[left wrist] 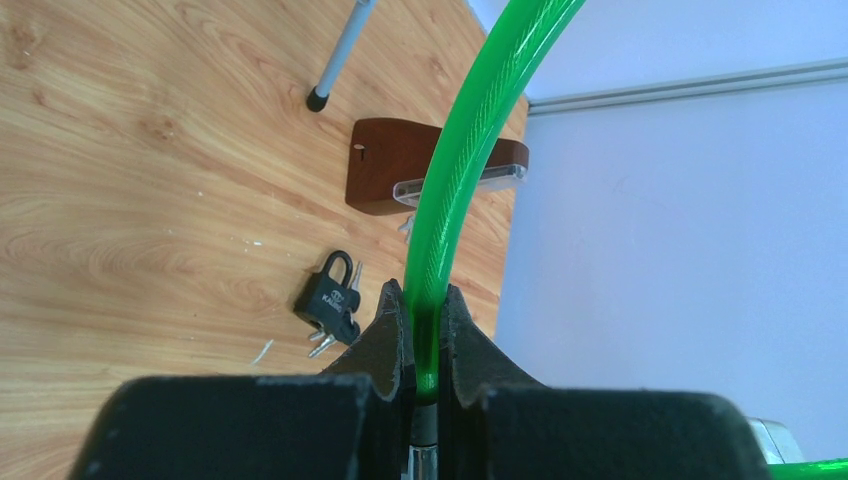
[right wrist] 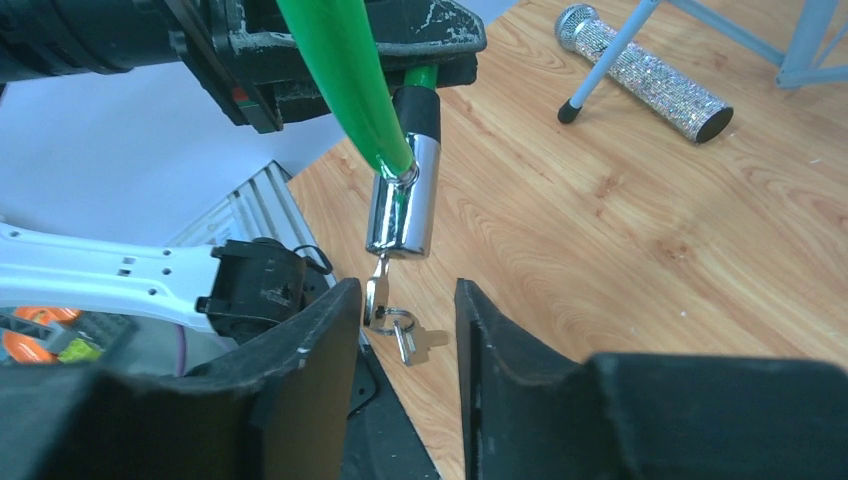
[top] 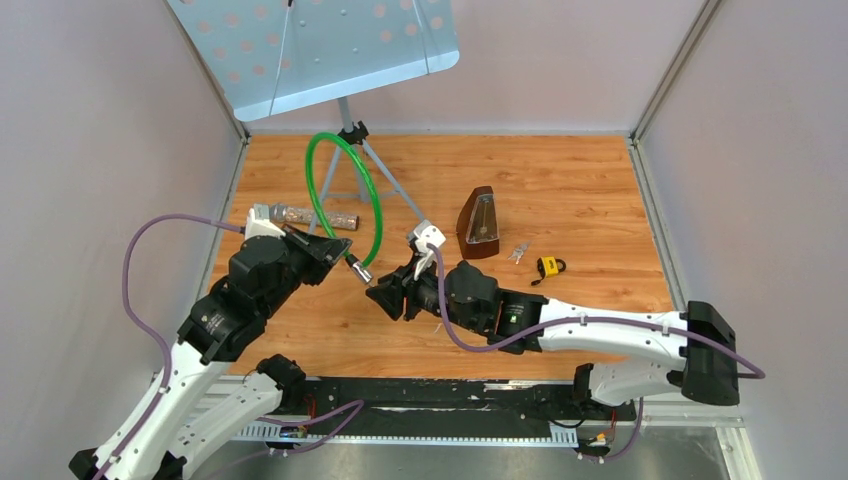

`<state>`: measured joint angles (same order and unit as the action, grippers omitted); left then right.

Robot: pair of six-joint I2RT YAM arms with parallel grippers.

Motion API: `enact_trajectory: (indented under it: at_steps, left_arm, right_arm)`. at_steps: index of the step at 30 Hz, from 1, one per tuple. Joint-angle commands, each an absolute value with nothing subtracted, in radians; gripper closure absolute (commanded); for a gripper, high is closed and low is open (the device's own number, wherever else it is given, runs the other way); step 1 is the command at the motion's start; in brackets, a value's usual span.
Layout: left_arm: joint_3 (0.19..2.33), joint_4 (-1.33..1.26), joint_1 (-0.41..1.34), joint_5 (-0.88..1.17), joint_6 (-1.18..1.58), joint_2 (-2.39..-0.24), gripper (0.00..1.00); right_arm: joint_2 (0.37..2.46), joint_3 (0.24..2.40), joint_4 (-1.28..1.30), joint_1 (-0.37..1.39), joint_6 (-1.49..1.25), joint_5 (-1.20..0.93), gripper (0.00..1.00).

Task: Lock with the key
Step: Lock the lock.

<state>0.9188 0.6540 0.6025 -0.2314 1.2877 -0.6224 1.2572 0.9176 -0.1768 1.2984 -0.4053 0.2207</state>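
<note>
A green cable lock (top: pixel 318 190) loops up from its chrome lock cylinder (right wrist: pixel 402 200). My left gripper (left wrist: pixel 425 320) is shut on the green cable (left wrist: pixel 455 170) just above that cylinder and holds it in the air. The key (right wrist: pixel 377 295) hangs from the cylinder's lower end, and a ring with a second key (right wrist: pixel 405 340) dangles from it. My right gripper (right wrist: pixel 408 300) is open, its fingers on either side of the key. The key lies close to the left finger (right wrist: pixel 325 320), with a wide gap to the other one. In the top view, the right gripper (top: pixel 383 295) sits just below the cylinder (top: pixel 360 270).
A music stand (top: pixel 320 45) stands at the back, its legs spreading over the wooden floor. A brown metronome (top: pixel 480 222), loose keys (top: pixel 518 252) and a small padlock (top: pixel 549 266) lie to the right. A glittery microphone (top: pixel 300 215) lies behind the left arm.
</note>
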Motion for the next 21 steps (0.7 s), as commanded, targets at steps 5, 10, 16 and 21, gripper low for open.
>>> enact_trajectory:
  at_steps: [5,10,16,21]
  left_arm:
    - [0.935,0.582,0.606,-0.227,1.312,-0.605,1.00]
    - [0.940,0.586,0.605,-0.255,1.296,-0.604,1.00]
    - [0.947,0.589,0.605,-0.305,1.264,-0.609,1.00]
    - [0.947,0.600,0.605,-0.351,1.242,-0.613,1.00]
  right_arm:
    - [1.320,1.015,-0.191,1.299,-0.327,0.231,0.82]
    - [1.308,0.991,-0.164,1.301,-0.316,0.229,1.00]
    - [1.251,0.889,-0.129,1.326,-0.170,0.194,1.00]
    - [1.162,0.792,-0.096,1.328,-0.139,0.147,1.00]
